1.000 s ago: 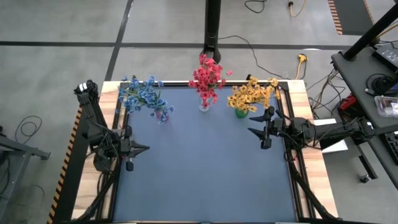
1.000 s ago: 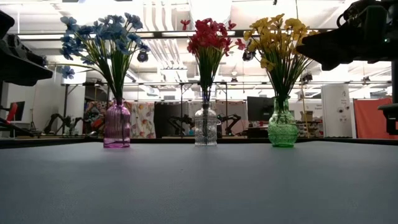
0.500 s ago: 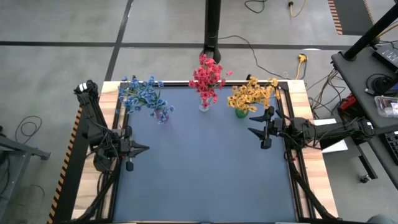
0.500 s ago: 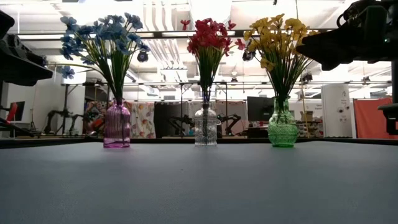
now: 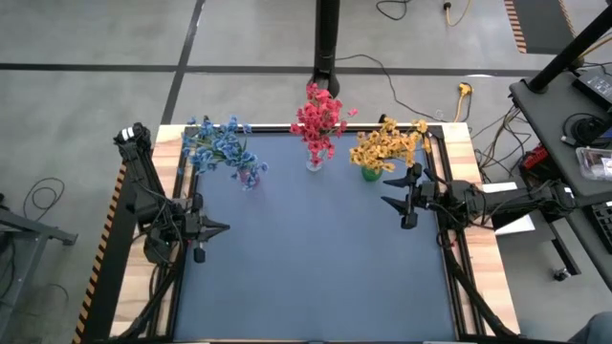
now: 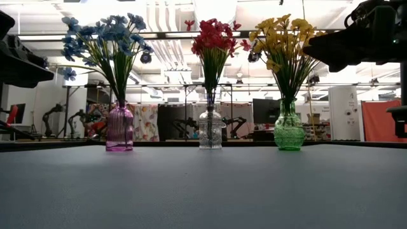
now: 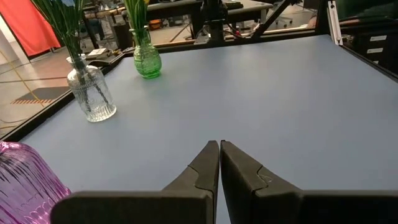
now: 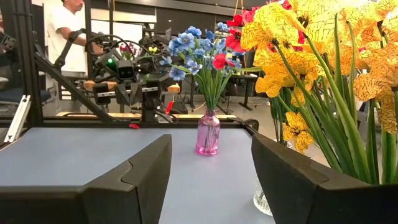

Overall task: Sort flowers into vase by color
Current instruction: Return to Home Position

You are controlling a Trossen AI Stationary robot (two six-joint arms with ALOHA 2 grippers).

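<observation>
Three vases stand in a row near the table's far edge. The purple vase [image 5: 249, 179] [image 6: 119, 128] holds the blue flowers [image 5: 220, 145] by their stems. The clear vase [image 5: 314, 164] [image 6: 210, 129] holds the red flowers [image 5: 319, 119]. The green vase [image 5: 371, 173] [image 6: 289, 127] holds the yellow flowers [image 5: 385, 146]. My left gripper [image 5: 222, 227] [image 7: 219, 147] hovers shut at the table's left side, pointing toward the middle. My right gripper [image 5: 389, 191] [image 8: 210, 142] hovers open at the right side, just near of the green vase, with nothing between its fingers.
The blue mat [image 5: 316, 258] lies bare from the vases to the near edge. Black frame rails [image 5: 449, 239] run along the table's sides. A black post [image 5: 327, 38] stands behind the far edge. A person [image 8: 65, 31] stands in the room beyond the table's left side.
</observation>
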